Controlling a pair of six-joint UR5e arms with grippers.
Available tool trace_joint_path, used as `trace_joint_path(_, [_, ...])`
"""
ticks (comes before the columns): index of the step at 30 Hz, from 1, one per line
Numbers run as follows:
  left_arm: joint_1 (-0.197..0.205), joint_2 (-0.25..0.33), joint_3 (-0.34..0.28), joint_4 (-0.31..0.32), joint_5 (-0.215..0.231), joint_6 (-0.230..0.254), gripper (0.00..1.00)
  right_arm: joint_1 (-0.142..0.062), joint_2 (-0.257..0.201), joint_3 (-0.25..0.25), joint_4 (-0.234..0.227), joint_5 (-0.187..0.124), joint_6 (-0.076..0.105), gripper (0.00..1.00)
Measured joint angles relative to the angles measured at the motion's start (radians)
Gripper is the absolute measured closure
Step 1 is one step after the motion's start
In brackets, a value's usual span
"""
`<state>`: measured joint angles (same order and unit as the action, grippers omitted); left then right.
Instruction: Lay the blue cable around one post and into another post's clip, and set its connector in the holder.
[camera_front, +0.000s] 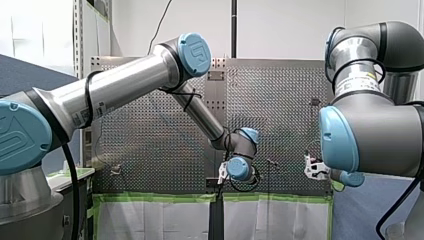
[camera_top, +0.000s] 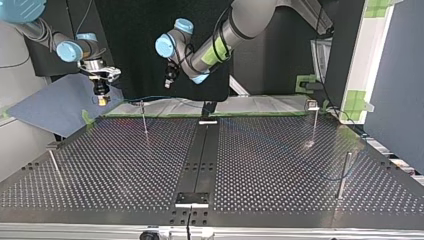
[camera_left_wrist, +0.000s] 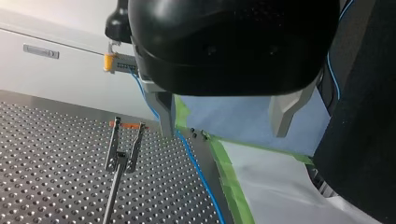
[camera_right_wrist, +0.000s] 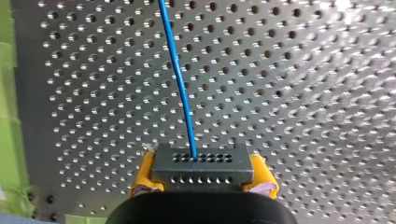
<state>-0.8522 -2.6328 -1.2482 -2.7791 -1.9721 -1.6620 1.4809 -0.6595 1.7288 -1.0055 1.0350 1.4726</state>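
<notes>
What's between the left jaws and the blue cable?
Nothing visible. The left gripper hangs with jaws open above the perforated table edge. The blue cable runs along that edge under one jaw, air between. The clip post stands beside the cable, apart from it.

Bright glare on perforated table (camera_right_wrist: 327, 56)

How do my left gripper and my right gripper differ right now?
My left gripper is open and holds nothing; my right gripper is shut on the connector, with the blue cable running out of it. The left gripper's fingers are bare grey metal; the right gripper's have yellow pads. Both hang in the air by the perforated table, near its far edge in the top view.
</notes>
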Motion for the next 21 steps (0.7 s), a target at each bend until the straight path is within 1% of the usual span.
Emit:
trace_joint_path(4, [0.000,0.000,0.000,0.014,-0.009,-0.006,0.01,-0.004,-0.026,0.032,-0.032,0.001,0.018,1.00])
trace_joint_path(6, [0.000,0.000,0.000,0.026,-0.012,-0.012,0.01,-0.006,-0.032,0.051,-0.051,0.000,0.025,1.00])
trace_joint_path(8, [0.000,-0.001,0.000,0.042,-0.015,-0.020,0.01,-0.006,-0.035,0.067,-0.067,-0.004,0.027,1.00])
trace_joint_path(13, [0.006,-0.012,0.002,0.079,-0.011,-0.053,0.01,-0.006,-0.039,0.111,-0.094,-0.027,0.024,1.00])
trace_joint_path(16, [0.010,-0.032,0.008,0.083,-0.003,-0.077,0.01,-0.007,-0.041,0.139,-0.100,-0.044,0.020,1.00])
trace_joint_path(21, [0.012,-0.048,0.009,0.087,0.004,-0.100,0.01,-0.005,-0.043,0.173,-0.102,-0.074,0.019,1.00])
